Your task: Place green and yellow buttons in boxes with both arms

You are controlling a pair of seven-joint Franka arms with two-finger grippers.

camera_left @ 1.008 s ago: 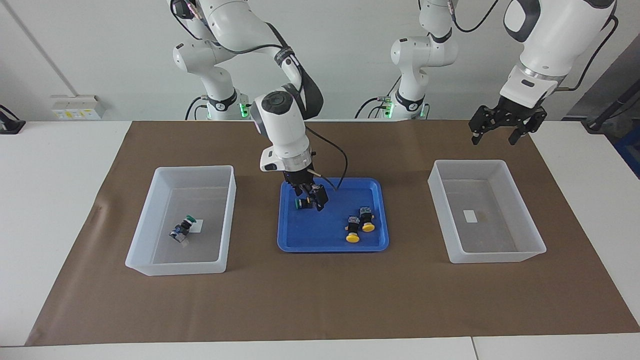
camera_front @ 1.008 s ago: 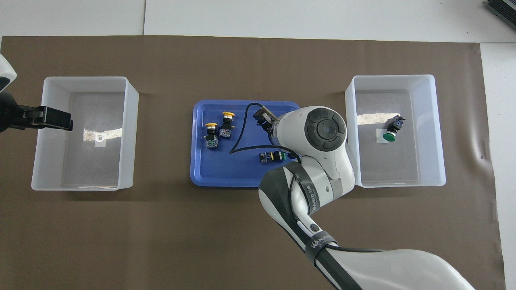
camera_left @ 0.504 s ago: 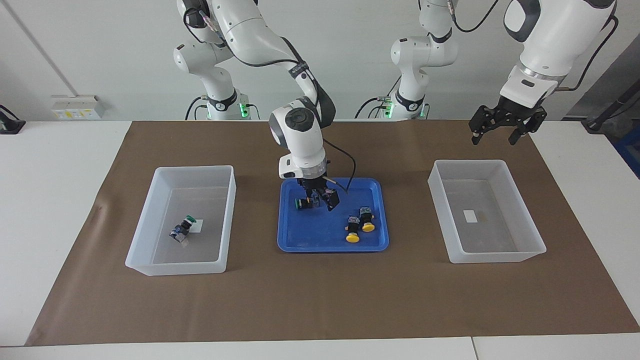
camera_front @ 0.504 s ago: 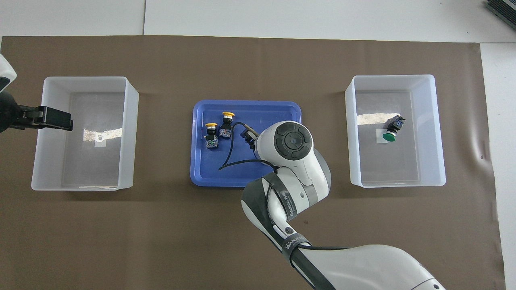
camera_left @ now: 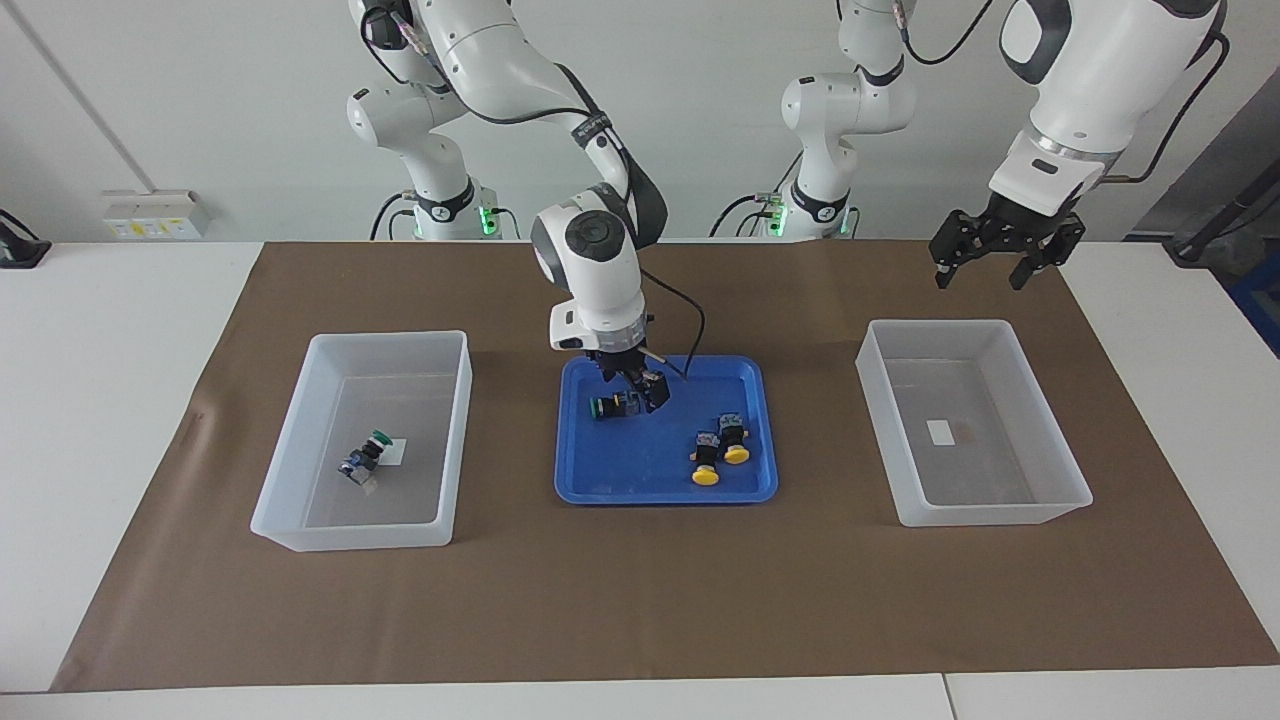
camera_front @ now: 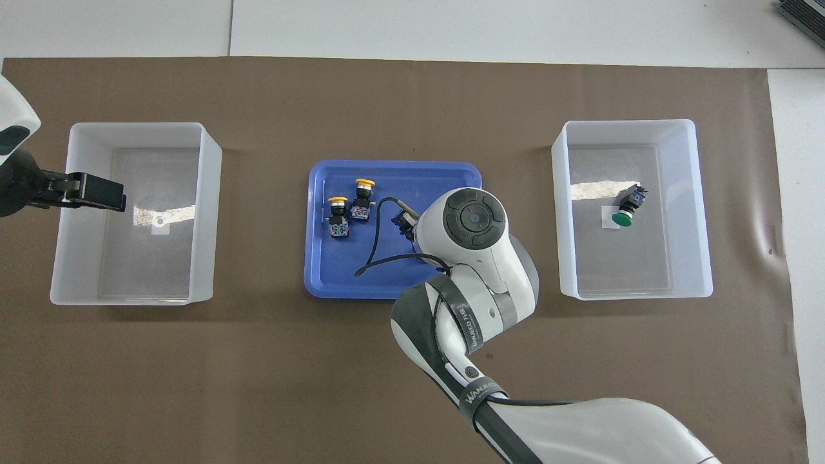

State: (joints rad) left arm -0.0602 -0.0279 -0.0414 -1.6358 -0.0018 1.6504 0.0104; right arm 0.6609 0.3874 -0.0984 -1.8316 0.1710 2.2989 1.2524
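One green button (camera_left: 365,457) lies in the right arm's box (camera_left: 300,455); the second green button (camera_left: 606,407) and two yellow buttons (camera_left: 718,448) remain on the tray (camera_left: 600,485). The right gripper (camera_left: 632,390) hangs spread over the second green button; the left gripper (camera_left: 991,255) waits spread over the empty box.

One green button (camera_left: 606,407) and two yellow buttons (camera_left: 718,450) are lying in the tray (camera_left: 600,480); another green one (camera_left: 365,456) is lying in a box (camera_left: 300,480).

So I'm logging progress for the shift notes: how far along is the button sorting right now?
Done: one green button lies in the box at the right arm's end. In hand: the open right gripper is down at the second green button on the blue tray, not lifted. Left: both yellow buttons sit on the tray; the other box is empty, the left gripper waiting open above it.
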